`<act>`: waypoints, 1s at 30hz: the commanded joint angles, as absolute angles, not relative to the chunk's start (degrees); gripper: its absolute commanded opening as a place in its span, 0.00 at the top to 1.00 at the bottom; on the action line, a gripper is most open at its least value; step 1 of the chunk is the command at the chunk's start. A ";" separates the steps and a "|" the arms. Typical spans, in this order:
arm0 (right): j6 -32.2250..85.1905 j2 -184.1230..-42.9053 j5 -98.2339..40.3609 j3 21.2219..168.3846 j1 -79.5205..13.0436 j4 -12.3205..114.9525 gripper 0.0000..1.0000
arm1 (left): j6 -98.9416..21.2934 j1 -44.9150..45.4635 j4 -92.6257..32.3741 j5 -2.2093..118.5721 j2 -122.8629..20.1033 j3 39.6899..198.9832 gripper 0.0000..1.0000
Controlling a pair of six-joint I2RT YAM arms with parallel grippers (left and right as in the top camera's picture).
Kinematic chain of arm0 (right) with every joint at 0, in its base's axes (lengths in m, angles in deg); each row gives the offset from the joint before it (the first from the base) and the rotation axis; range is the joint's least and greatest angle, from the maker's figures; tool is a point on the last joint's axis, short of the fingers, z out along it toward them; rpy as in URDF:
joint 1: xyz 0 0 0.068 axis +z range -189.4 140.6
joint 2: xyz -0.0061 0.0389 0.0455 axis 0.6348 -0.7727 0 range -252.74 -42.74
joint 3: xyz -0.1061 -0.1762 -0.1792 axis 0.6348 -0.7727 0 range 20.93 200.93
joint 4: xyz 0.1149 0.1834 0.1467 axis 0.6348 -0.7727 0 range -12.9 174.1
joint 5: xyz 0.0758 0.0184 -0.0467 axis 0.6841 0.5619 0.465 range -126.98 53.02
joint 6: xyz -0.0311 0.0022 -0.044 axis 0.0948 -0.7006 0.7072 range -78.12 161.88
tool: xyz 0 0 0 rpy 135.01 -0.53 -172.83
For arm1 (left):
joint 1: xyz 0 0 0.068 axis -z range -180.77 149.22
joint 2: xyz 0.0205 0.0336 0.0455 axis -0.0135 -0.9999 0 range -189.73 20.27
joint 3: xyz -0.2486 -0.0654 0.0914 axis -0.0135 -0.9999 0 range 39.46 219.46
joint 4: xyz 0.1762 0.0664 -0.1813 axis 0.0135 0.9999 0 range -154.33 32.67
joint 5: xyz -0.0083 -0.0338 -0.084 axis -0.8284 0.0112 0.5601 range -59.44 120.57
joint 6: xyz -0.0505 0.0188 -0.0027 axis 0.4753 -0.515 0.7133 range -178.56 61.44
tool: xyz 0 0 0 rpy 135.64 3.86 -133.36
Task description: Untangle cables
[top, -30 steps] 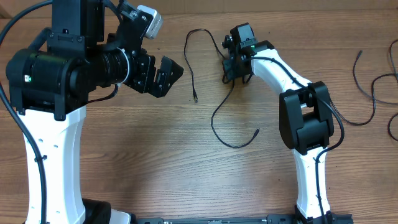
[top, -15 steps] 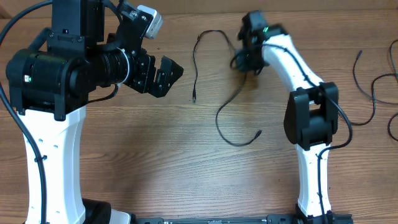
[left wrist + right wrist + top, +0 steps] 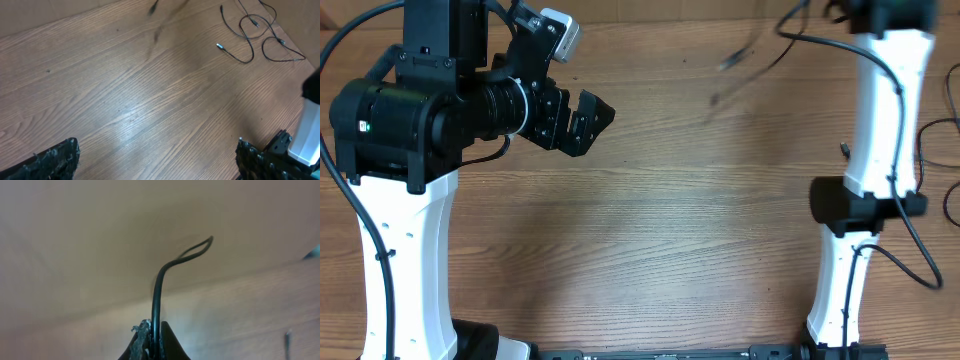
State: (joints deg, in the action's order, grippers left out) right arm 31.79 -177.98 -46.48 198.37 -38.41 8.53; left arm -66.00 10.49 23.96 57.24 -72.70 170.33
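Cable (image 3: 156, 295) clamped in right jaws, arm (image 3: 880, 100) extended far; left jaws wide apart, empty.

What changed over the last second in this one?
The right gripper swung from mid-table toward the far right, fingers shut on a cable, lifting it off the table. The left gripper stayed put with fingers open, and the loose cables at the right edge did not move.

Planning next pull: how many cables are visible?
3 at least: a lifted cable pinched in the right gripper; loose cables overlapping on the table at right, possibly more than two.
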 commanded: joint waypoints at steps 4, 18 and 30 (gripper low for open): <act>29.52 -170.18 -47.55 200.91 -43.39 10.37 0.96 | -65.41 10.84 23.92 56.94 -71.91 170.96 0.00; 29.41 -169.57 -47.22 200.89 -58.67 10.76 0.96 | -65.41 10.82 23.92 56.94 -71.91 170.96 0.01; 29.43 -172.32 -47.18 199.27 -67.46 9.41 0.96 | -65.41 10.84 23.92 56.94 -71.91 170.96 0.00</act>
